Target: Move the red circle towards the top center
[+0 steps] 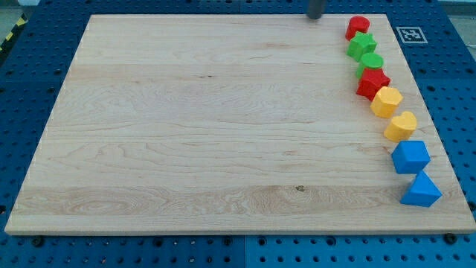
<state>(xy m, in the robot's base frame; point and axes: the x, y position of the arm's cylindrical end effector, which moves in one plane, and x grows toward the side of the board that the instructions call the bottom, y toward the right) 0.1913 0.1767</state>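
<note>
Tabletop (223, 134): pale wooden board on a blue perforated bench. Eight blocks stand in a column along the view's right edge, each near or touching the next; the neat line looks like a deliberate starting layout.

Order from the view's top:
- red circle (358, 27) (task block), at the top right corner
- green star (362, 46)
- green rounded block (371, 62)
- red star (372, 83)
- yellow hexagon (387, 101)
- yellow heart (401, 126)
- blue block (411, 156)
- blue triangle (422, 190)

My tip (315, 16) sits at the top edge, left of the red circle, apart from it. End effector is a bare rod: no jaws, holding nothing.

Judgement: the tip is on the wrong side for a leftward push toward top centre.

Markings: one black-and-white fiducial tag (411, 34) off the corner; no readable text.
</note>
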